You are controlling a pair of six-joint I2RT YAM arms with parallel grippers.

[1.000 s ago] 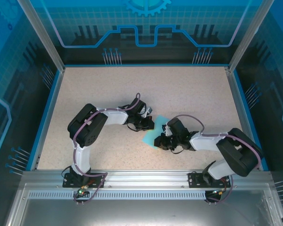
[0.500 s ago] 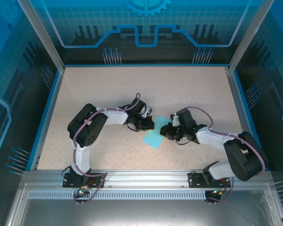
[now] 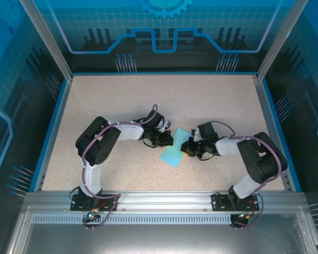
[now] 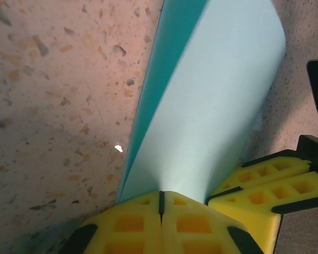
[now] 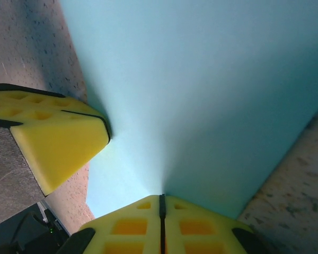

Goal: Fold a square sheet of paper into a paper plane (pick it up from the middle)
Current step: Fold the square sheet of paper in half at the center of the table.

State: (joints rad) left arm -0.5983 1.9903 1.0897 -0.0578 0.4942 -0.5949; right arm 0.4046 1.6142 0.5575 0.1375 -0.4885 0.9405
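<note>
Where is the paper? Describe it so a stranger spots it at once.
Start at the speckled beige table and look near its middle. There the left pincer and the right pincer both pinch the light-blue sheet of paper, the only thin blue thing on that surface.

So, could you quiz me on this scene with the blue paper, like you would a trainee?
1. True or false: the sheet of paper lies flat on the table, untouched.
2. Which jaws are shut on it? A: left jaws only. B: right jaws only. C: both.
3. What colour are the pads pinching it?
Key: 1 false; 2 C; 3 yellow.
</note>
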